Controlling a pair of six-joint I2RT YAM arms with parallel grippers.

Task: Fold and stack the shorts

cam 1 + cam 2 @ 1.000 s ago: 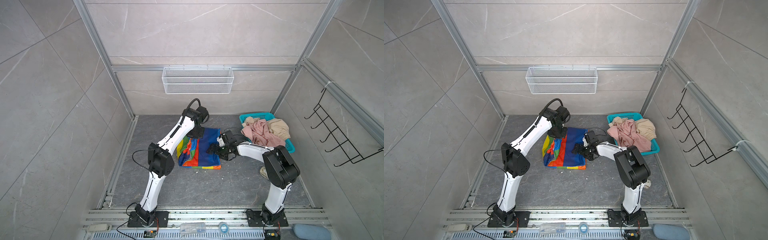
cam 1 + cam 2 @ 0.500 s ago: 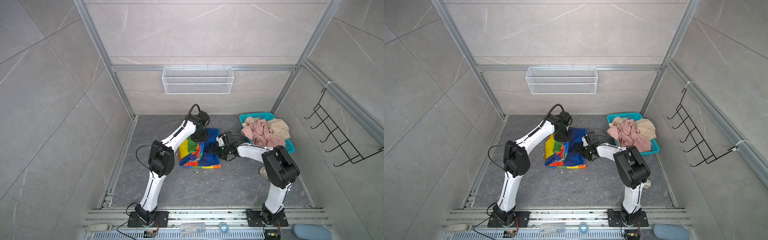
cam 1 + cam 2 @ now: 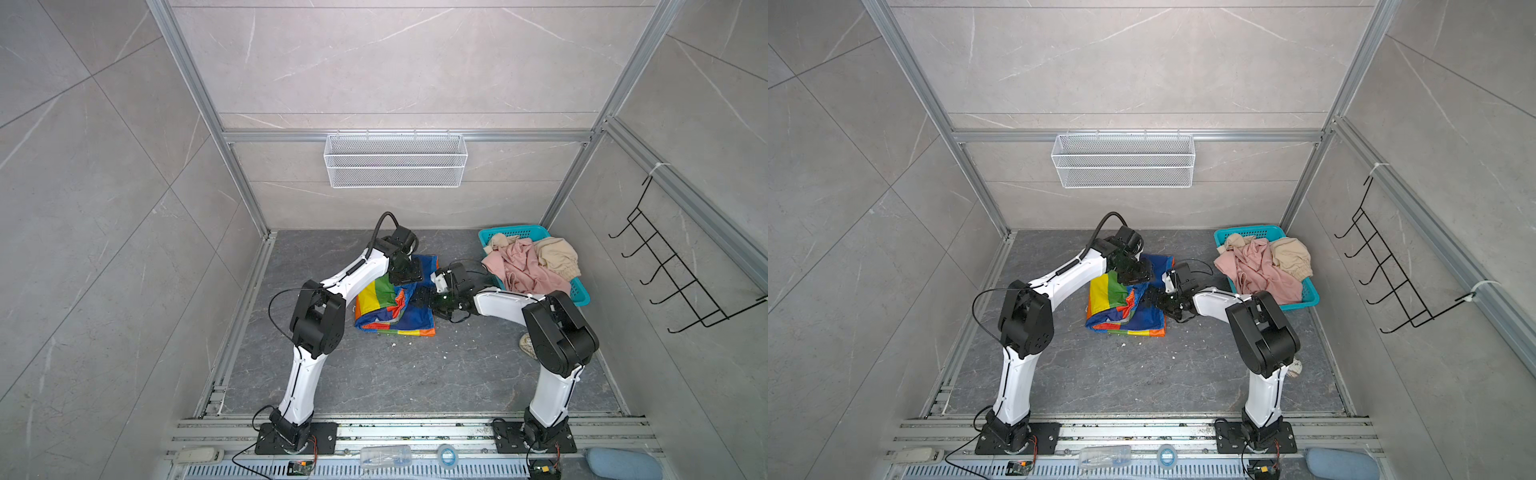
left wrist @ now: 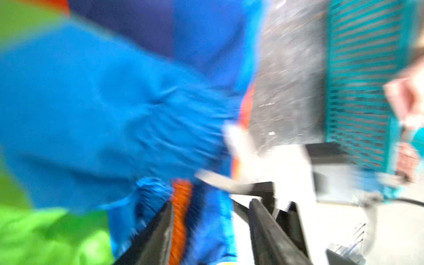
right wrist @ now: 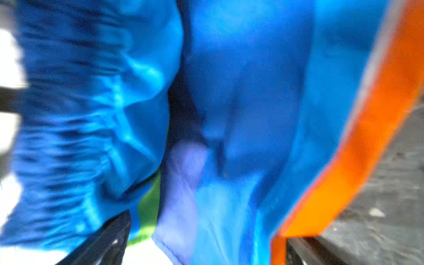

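Left hand (image 3: pixel 409 273), seemingly spread, over rainbow-striped shorts (image 3: pixel 384 309)

Left arm (image 3: pixel 357 272): left base (image 3: pixel 296 437) sits on the near rail. The lower link rises almost upright to the black left elbow (image 3: pixel 318 318). The white forearm reaches away and toward the centre, with the wrist bent downward.

Left gripper (image 3: pixel 410 273) points down near mid-workspace. In the wrist view, left gripper (image 4: pixel 211 202) shows its fingers (image 4: pixel 160 229) clearly apart, jaws parted.

Right arm (image 3: pixel 500 301): right base (image 3: pixel 536 436) sits on the same rail. The right elbow (image 3: pixel 559 332) is folded and the forearm runs low, nearly level, toward the left arm.

Right gripper (image 3: pixel 420 300) is held low, just beside the left gripper in both top views. Its jaws are spread wide, with one finger (image 5: pixel 110 234) at the frame edge.

Both wrist views are blurred.
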